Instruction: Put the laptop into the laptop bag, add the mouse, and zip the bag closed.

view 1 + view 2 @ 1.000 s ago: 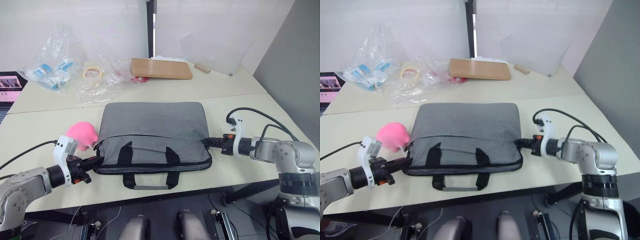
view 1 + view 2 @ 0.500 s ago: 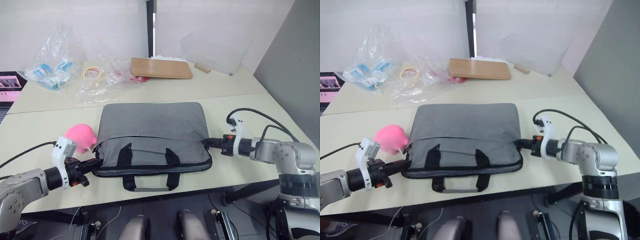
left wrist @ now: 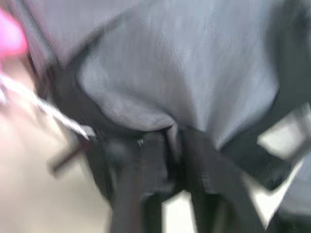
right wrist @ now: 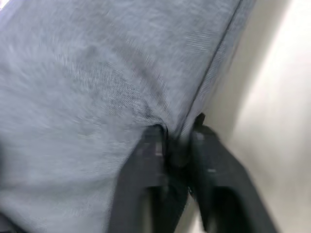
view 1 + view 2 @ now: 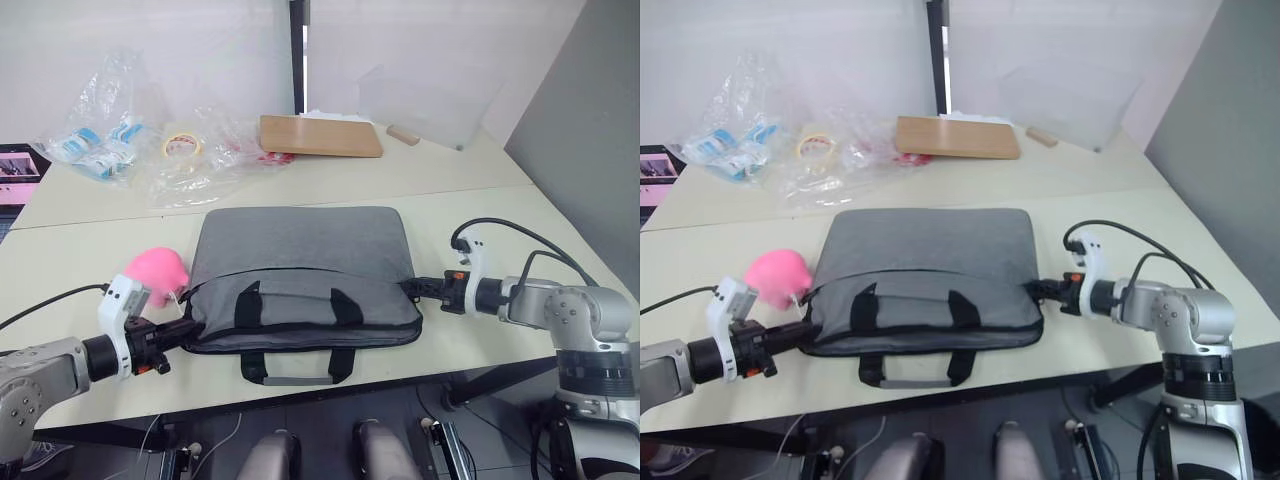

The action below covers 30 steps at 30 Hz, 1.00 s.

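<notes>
Laptop bag (image 5: 300,270): flat on the table (image 5: 460,180), handles toward me. My left jaws (image 5: 186,328) pinch its left corner; my right jaws (image 5: 412,287) pinch its right edge. Pink plush toy (image 5: 157,270): beside the left corner.

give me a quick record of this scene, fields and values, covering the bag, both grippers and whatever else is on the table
laptop bag: lies flat on the near table, handles toward the robot
left gripper: shut on the bag's left end
right gripper: shut on the bag's right end
pink plush toy: beside the bag's left edge
wooden board: far table, behind the bag
tape roll: far table, among clear plastic bags
</notes>
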Each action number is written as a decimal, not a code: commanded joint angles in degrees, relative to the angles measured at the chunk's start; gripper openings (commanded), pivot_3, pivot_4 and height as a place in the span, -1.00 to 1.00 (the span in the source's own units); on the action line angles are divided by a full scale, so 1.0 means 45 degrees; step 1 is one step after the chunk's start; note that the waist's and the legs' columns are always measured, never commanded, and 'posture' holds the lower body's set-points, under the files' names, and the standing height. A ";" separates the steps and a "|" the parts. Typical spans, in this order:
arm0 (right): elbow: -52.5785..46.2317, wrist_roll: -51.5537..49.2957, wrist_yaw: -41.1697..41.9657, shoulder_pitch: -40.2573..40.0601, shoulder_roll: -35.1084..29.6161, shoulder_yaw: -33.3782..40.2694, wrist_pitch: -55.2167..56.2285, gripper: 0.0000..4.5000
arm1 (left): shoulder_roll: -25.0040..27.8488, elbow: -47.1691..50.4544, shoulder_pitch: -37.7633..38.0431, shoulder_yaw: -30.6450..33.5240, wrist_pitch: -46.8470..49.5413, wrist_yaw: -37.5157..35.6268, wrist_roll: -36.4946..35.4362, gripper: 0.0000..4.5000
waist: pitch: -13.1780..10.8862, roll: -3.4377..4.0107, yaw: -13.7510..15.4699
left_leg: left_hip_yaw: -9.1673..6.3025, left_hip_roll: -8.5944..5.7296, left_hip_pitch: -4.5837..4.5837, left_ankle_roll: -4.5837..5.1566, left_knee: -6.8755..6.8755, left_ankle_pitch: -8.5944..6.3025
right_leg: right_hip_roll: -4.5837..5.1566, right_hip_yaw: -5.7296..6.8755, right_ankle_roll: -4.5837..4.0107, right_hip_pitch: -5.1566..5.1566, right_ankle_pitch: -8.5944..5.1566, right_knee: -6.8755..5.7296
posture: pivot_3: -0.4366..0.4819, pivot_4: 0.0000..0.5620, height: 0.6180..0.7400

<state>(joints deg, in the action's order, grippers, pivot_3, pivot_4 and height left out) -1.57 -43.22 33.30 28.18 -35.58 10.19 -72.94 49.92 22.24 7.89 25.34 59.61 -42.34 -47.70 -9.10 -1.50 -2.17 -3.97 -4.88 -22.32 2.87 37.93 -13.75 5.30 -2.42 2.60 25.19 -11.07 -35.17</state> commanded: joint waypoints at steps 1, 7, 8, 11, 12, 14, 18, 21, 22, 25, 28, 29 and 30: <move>-0.0242 -0.0116 0.0319 0.0269 -0.0052 0.0214 0.0354 0.10 | 0.0098 0.0168 -0.0233 0.0195 -0.0365 -0.0218 -0.0058 0.01 | -0.0001 0.0001 0.0043 | 0.0000 0.0002 -0.0001 0.0000 0.0000 0.0000 | 0.0000 0.0003 0.0000 -0.0004 0.0000 0.0010 | -0.05 -0.47 1.00; 0.0302 0.0424 0.1628 0.0135 -0.1675 0.0323 0.1289 1.00 | 0.0739 -0.0736 0.0095 0.1768 -0.0541 -0.1417 -0.0246 0.90 | -0.0019 0.0028 0.0264 | 0.0012 -0.0002 -0.0006 -0.0002 0.0000 0.0003 | 0.0000 0.0009 0.0001 -0.0001 0.0000 0.0019 | -0.05 -0.47 1.00; 0.0352 0.0488 0.1858 0.0048 -0.1957 0.0325 0.1487 1.00 | 0.0807 -0.0945 0.0152 0.2068 -0.0665 -0.1650 -0.0260 0.98 | -0.0023 0.0036 0.0290 | 0.0013 -0.0002 -0.0004 -0.0002 0.0000 0.0003 | 0.0000 0.0011 0.0001 -0.0001 0.0000 0.0018 | -0.05 -0.47 1.00; 0.0397 0.1171 0.2857 -0.0345 -0.3039 0.0119 0.2914 1.00 | 0.1228 -0.2133 0.0271 0.3025 -0.1475 -0.2327 0.0286 0.98 | -0.0029 0.0045 0.0313 | 0.0013 0.0002 -0.0003 -0.0002 -0.0007 0.0002 | 0.0006 0.0019 0.0001 -0.0004 -0.0001 0.0028 | -0.05 -0.47 1.00; 0.0479 0.1430 0.3241 -0.0460 -0.3415 0.0127 0.3475 1.00 | 0.1420 -0.2695 0.0277 0.3327 -0.1988 -0.2516 0.0682 0.98 | -0.0032 0.0049 0.0329 | 0.0013 0.0002 -0.0005 -0.0002 -0.0007 0.0002 | 0.0007 0.0019 0.0000 -0.0003 -0.0001 0.0030 | -0.05 -0.47 1.00; 0.0658 0.2259 0.3979 -0.0767 -0.4120 -0.0034 0.5054 1.00 | 0.1688 -0.3844 0.0057 0.3715 -0.3006 -0.2598 0.1373 0.98 | -0.0037 0.0058 0.0342 | 0.0017 0.0000 -0.0012 -0.0002 -0.0007 0.0002 | 0.0008 0.0025 0.0000 0.0000 -0.0002 0.0038 | -0.05 -0.47 1.00; 0.1758 0.5015 0.5077 -0.1519 -0.5191 -0.0570 1.0836 1.00 | 0.2020 -0.6975 -0.0938 0.3745 -0.6824 -0.2699 0.3380 0.98 | -0.0037 0.0057 0.0374 | 0.0071 -0.0001 0.0003 -0.0045 -0.0007 -0.0021 | 0.0022 0.0050 0.0004 -0.0006 -0.0005 0.0052 | -0.05 -0.47 1.00; 0.2997 0.5697 0.5501 -0.1394 -0.4872 -0.0397 1.3834 1.00 | 0.2193 -0.8395 -0.0981 0.3268 -0.8798 -0.3329 0.4394 0.98 | -0.0034 0.0053 0.0276 | 0.0166 0.0026 0.0039 -0.0093 -0.0009 -0.0053 | 0.0035 0.0046 0.0004 -0.0016 -0.0004 0.0053 | -0.05 -0.47 1.00; 0.3366 0.6003 0.5501 -0.1346 -0.4813 -0.0399 1.4742 1.00 | 0.2137 -0.8772 -0.1115 0.3222 -0.9397 -0.3437 0.4565 0.98 | -0.0034 0.0053 0.0256 | 0.0186 0.0035 0.0044 -0.0086 -0.0009 -0.0056 | 0.0041 0.0037 0.0004 -0.0016 -0.0003 0.0049 | -0.05 -0.47 1.00; 0.4771 0.6655 0.5783 -0.0941 -0.4909 -0.0421 1.6560 1.00 | 0.2315 -1.0133 -0.1798 0.2785 -0.9762 -0.2195 0.5489 0.98 | -0.0035 0.0053 0.0285 | 0.0212 0.0059 0.0046 -0.0083 -0.0009 -0.0058 | 0.0040 0.0032 0.0002 -0.0007 0.0000 0.0045 | -0.05 -0.47 1.00; 0.5815 0.6952 0.6205 -0.0462 -0.5053 -0.0459 1.7273 1.00 | 0.2322 -1.0838 -0.1899 0.2513 -1.0299 -0.1788 0.6114 0.98 | -0.0036 0.0054 0.0278 | 0.0216 0.0073 0.0052 -0.0080 -0.0009 -0.0057 | 0.0031 0.0035 -0.0001 -0.0003 0.0002 0.0039 | -0.05 -0.47 1.00; 0.5903 0.6934 0.6429 -0.0380 -0.5072 -0.0468 1.7413 1.00 | 0.2286 -1.0834 -0.1830 0.2473 -1.0450 -0.1746 0.6230 0.98 | -0.0035 0.0053 0.0280 | 0.0223 0.0087 0.0055 -0.0069 -0.0009 -0.0062 | 0.0033 0.0041 -0.0005 -0.0002 0.0004 0.0038 | -0.05 -0.47 1.00; 0.5819 0.6733 0.6748 -0.0330 -0.5072 -0.0437 1.7274 1.00 | 0.2221 -1.0767 -0.1759 0.2504 -1.0583 -0.1711 0.6273 0.98 | -0.0036 0.0054 0.0280 | 0.0225 0.0095 0.0051 -0.0063 -0.0009 -0.0065 | 0.0034 0.0043 -0.0006 0.0001 0.0005 0.0040 | -0.05 -0.47 1.00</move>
<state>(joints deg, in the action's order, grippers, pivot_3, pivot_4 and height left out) 25.37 -12.02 61.77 25.65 -57.28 7.07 3.47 59.14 -26.92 0.11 35.77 14.05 -50.67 -20.13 -9.26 -1.26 -0.91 -2.95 -4.42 -22.10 2.60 37.89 -14.05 5.46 -2.23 2.56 25.21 -11.05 -34.97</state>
